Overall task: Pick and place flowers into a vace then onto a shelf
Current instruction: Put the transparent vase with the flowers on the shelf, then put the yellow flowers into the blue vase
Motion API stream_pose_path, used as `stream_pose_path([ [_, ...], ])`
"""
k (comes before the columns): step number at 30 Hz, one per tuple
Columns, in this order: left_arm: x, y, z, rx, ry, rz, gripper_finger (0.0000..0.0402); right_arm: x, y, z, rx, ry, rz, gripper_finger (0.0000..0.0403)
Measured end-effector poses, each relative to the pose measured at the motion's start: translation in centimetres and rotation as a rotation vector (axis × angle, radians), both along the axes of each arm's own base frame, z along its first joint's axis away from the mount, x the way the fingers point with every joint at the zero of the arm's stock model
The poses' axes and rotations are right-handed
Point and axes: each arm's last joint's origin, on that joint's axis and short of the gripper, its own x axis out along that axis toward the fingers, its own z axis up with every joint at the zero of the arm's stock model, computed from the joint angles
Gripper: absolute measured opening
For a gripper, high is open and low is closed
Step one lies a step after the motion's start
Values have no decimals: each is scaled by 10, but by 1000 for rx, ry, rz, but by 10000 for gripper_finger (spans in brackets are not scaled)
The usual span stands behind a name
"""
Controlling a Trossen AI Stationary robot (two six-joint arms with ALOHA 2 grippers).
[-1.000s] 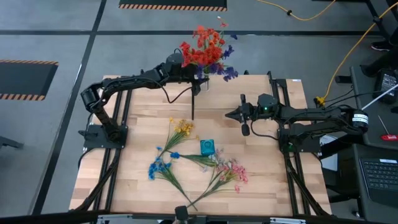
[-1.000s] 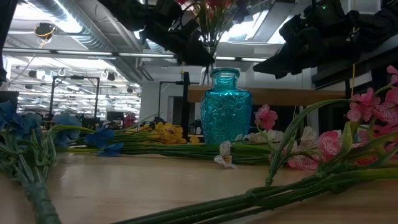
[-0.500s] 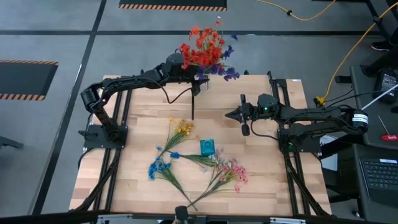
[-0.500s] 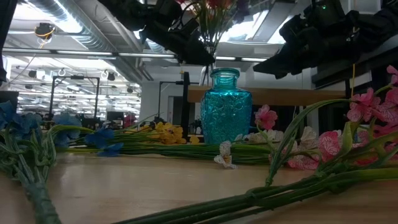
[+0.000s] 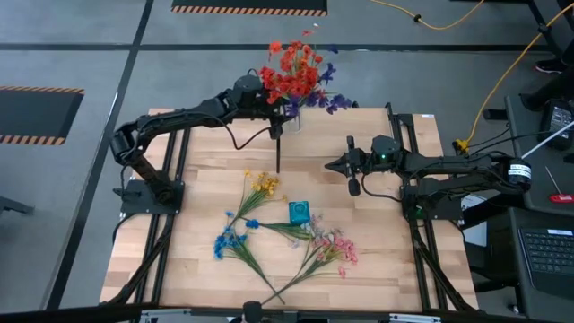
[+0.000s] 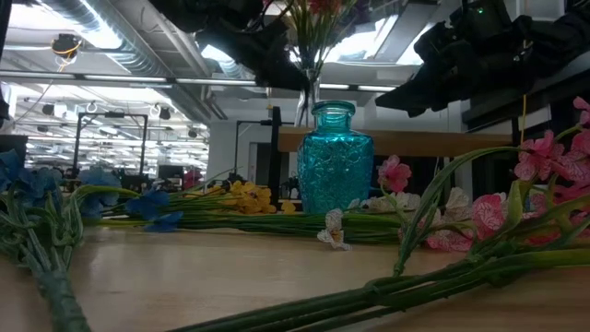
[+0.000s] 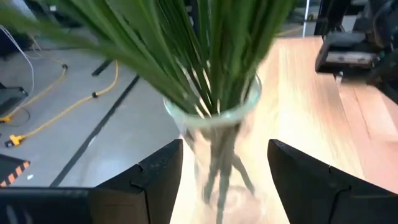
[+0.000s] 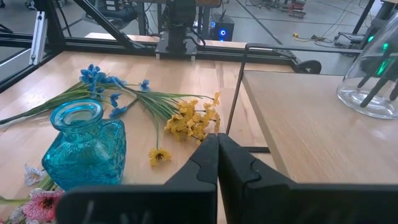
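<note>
A clear glass vase (image 8: 371, 87) stands with its base on the shelf (image 8: 298, 124), at the shelf's far left corner. It holds red and purple flowers (image 5: 294, 72) on green stalks (image 7: 205, 68). My left gripper (image 7: 225, 144) is open. Its fingers stand level on either side of this vase (image 7: 214, 134), and I see no touch. My right gripper (image 8: 217, 146) is shut on nothing, hovering near the shelf's front edge (image 5: 330, 165). A blue glass vase (image 5: 298, 213) stands on the table among yellow (image 5: 263, 186), blue (image 5: 229, 240) and pink flowers (image 5: 334, 249).
The shelf's black leg (image 5: 278, 152) stands just behind the yellow flowers. The flower stalks on the table cross one another around the blue vase (image 6: 334, 157). Bare wood lies at the table's left (image 5: 179, 233) and near right (image 5: 404, 260).
My left gripper has risen a little and drawn back slightly from the clear vase, toward the table's far left. The clear vase stays on the shelf, its blooms shifting a little.
</note>
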Motion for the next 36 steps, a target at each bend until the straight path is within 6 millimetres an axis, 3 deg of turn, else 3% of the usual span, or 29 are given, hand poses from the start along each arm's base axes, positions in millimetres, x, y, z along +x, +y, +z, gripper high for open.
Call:
stream_pose_path([
  [10,-11,-3,0,11,101,39,227,0,0,0,14,0,-3,3],
  [17,-47,-22,20,-11,239,96,224,0,0,0,-9,0,2,3],
  [22,-74,-47,31,-55,228,78,211,0,0,0,-10,1,3,3],
  [27,-102,-78,13,-40,183,124,189,0,0,0,-10,4,3,3],
  [36,-138,-118,-40,-66,86,134,158,0,0,0,-10,4,3,3],
])
